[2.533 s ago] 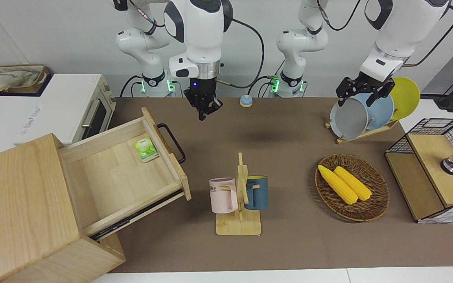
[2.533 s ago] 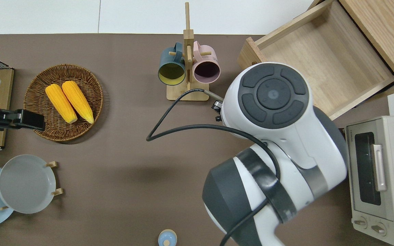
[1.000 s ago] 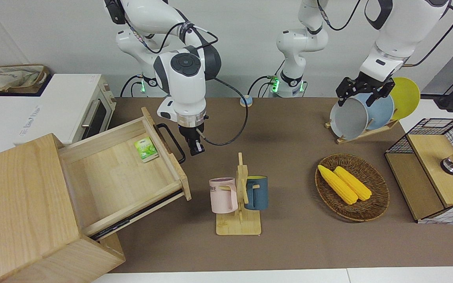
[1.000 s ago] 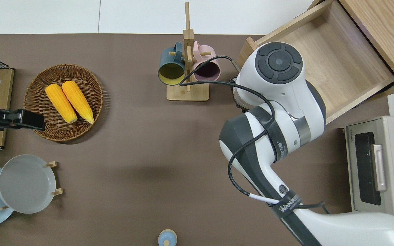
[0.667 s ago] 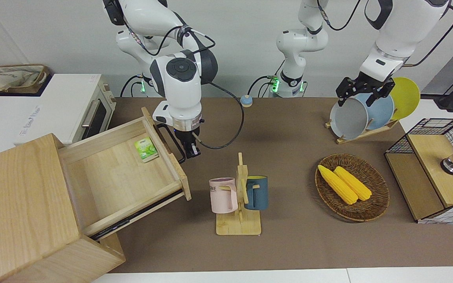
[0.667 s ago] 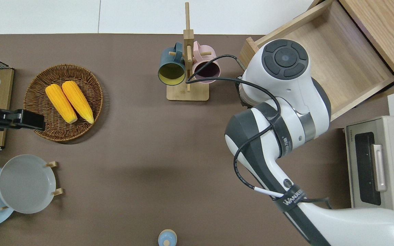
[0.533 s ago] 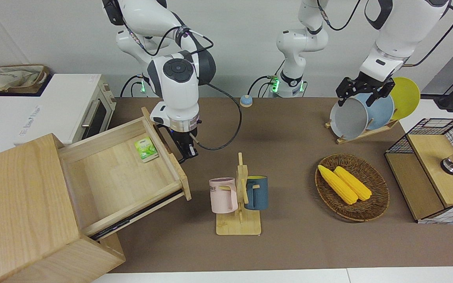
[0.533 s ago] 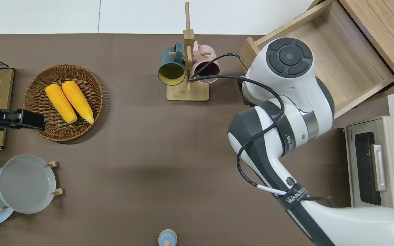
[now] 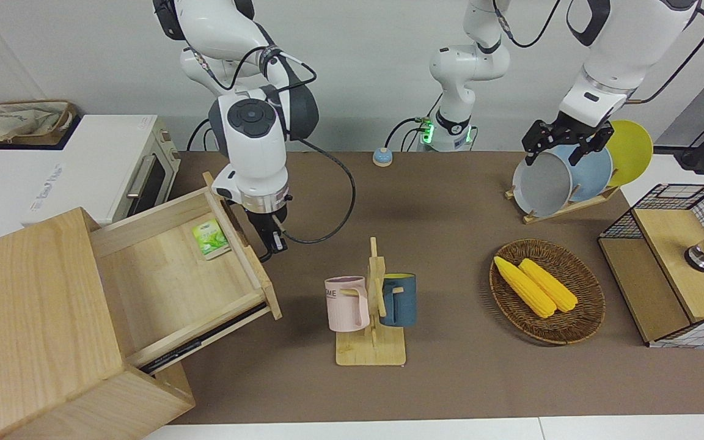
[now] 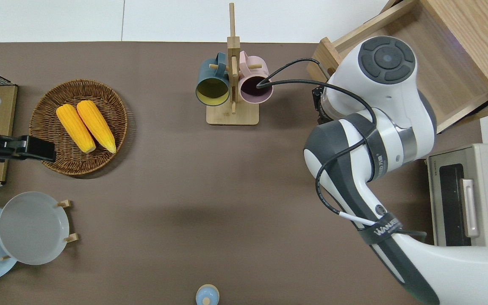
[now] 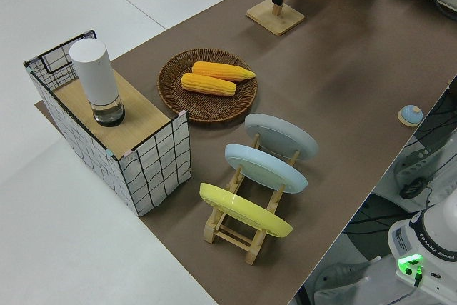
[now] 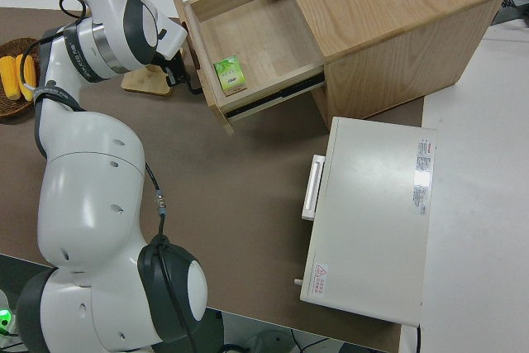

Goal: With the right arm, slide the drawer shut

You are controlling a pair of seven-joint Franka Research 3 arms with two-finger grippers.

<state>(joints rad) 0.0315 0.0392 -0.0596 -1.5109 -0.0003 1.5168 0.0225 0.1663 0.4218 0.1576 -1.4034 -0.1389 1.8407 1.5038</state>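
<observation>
My right arm's black gripper [image 9: 272, 241] presses the half-open light-wood drawer's [image 9: 175, 278] front (finger spread I cannot tell); left arm parked.

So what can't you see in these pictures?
- Drawer handle: hidden by the right arm in the overhead view and by the gripper in the front view.
- Print on the green packet: too small to read.
- Cabinet: cut off by the edge in the front view.
</observation>
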